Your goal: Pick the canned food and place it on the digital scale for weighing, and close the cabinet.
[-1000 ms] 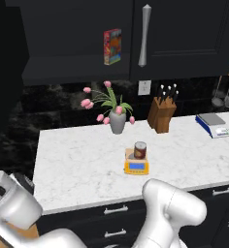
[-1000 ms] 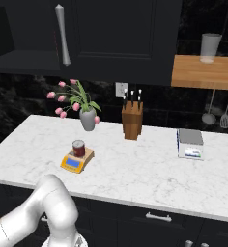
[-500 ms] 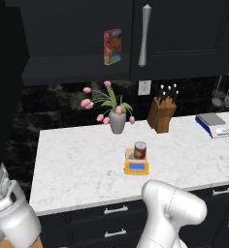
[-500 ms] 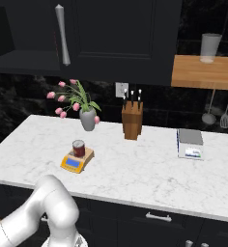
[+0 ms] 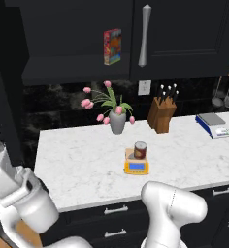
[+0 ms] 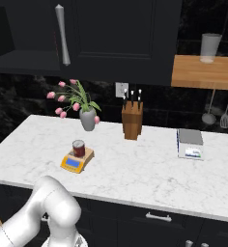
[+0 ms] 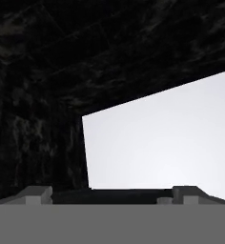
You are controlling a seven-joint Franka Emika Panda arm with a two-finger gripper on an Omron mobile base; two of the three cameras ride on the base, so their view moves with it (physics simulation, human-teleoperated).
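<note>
The canned food, a small dark red can with a silvery top, stands upright on the yellow digital scale in the middle of the white marble counter. Above it hangs the black cabinet. Its left compartment stands open, and the door with the long silver handle is shut. My gripper is open with nothing between its fingertips. It faces a dark marbled wall and a pale flat surface, far left of the can.
A colourful red box stands in the open compartment. On the counter are a vase of pink tulips, a wooden knife block and a white and blue scale. My white arm fills the lower left.
My arm's links at the left edge of the left base view have shifted upward. The can and the scale have not moved, but the open left cabinet door has swung partway toward closed.
</note>
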